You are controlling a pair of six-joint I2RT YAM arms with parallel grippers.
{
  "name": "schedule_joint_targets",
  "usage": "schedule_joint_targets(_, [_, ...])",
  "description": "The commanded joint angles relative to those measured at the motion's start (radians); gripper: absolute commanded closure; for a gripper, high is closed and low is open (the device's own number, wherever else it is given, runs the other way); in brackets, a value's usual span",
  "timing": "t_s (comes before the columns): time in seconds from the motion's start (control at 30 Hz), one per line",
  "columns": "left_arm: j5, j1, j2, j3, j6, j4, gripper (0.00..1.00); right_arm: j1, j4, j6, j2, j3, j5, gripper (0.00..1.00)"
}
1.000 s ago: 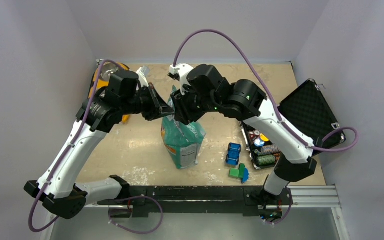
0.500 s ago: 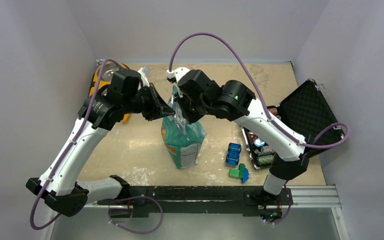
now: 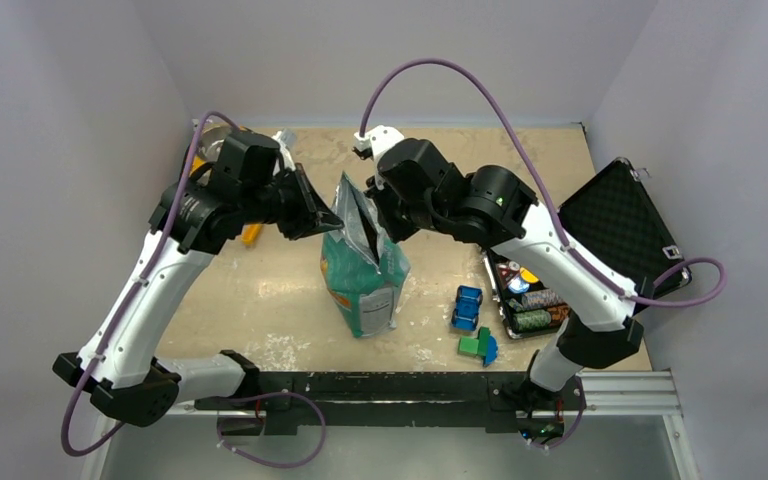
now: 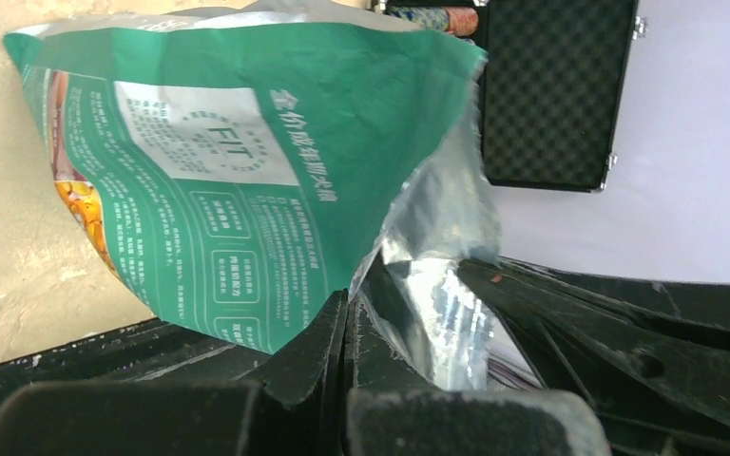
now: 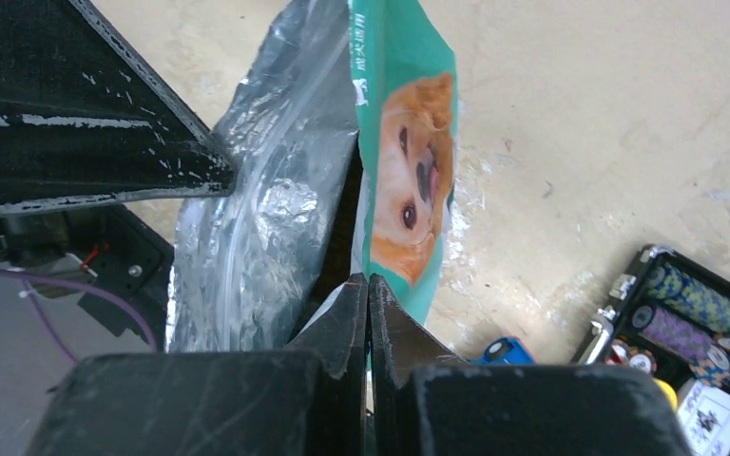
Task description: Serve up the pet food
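We note the pet food bag [image 3: 365, 275] standing upright mid-table, long axis vertical, its mouth between the two grippers. The left gripper [image 4: 346, 309] has its fingers pressed together on the left lip, and the right gripper [image 5: 368, 294] pinches the opposite lip likewise. We judge both arms equally near; spreading the mouth calls for pulling them apart sideways.

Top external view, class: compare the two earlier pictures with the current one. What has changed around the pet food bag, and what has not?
The right gripper and left gripper, each pinching one side of the pet food bag mouth, have drawn apart, pulling the top up and open so its silver lining shows. The bag's base, the blue toy car, the green block and the poker chip case stayed put.
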Motion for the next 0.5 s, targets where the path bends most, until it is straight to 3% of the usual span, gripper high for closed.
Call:
schedule_joint_targets(0.0, [0.036,0.003,0.005,0.075,0.052,0.023,1.0,-0.01,0.085,-0.031,-0.022,0.028,-0.097,1.0])
schedule_joint_targets(0.07, [0.054,0.003,0.022,0.078,0.05,0.033,1.0,-0.009,0.084,-0.033,-0.016,0.048,-0.12,1.0])
schedule_joint_targets(0.37, [0.036,0.004,0.085,0.062,0.04,0.012,0.77,-0.008,0.07,-0.021,-0.006,0.068,-0.126,1.0])
schedule_joint_targets(0.43, [0.036,0.005,0.098,0.064,0.051,0.025,0.76,-0.007,0.068,-0.018,-0.004,0.061,-0.126,1.0])
schedule_joint_targets(0.47, [0.036,0.004,0.104,0.074,0.058,0.025,0.82,-0.007,0.067,-0.019,-0.003,0.057,-0.125,1.0])
